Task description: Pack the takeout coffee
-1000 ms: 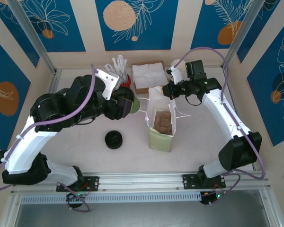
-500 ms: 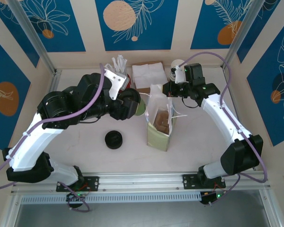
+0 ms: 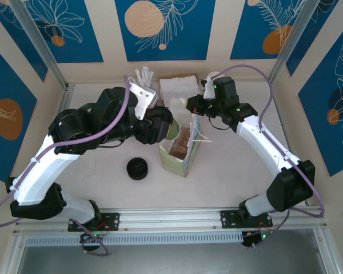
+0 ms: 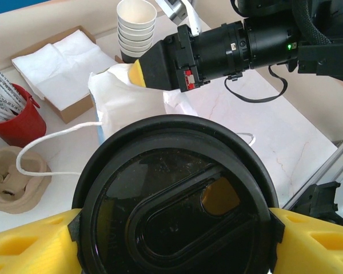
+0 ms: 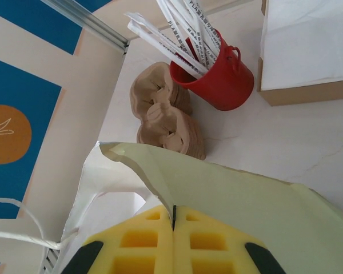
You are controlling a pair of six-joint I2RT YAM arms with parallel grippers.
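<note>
The left pincer (image 4: pixel 171 242) clamps the takeout coffee (image 4: pixel 174 200) by its sides, black lid toward the wrist camera, the cup held in the air just beside the raised white rim of the tilted bag (image 3: pixel 175 155). The right pincer (image 5: pixel 173 225) is closed flat on the bag's rim, with the red pot (image 5: pixel 217 83), napkin box (image 3: pixel 176 90) and cup stack (image 4: pixel 136 25) crowding behind. Bare surface (image 3: pixel 228 171) lies right of the bag, and a low pile of lids (image 3: pixel 138 168) sits near its left front.

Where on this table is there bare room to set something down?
Bare tabletop lies between the paper bag and the right arm, and between the black lids and the near rail. The back edge is crowded: napkin box, red pot of sticks, stacked cups.
</note>
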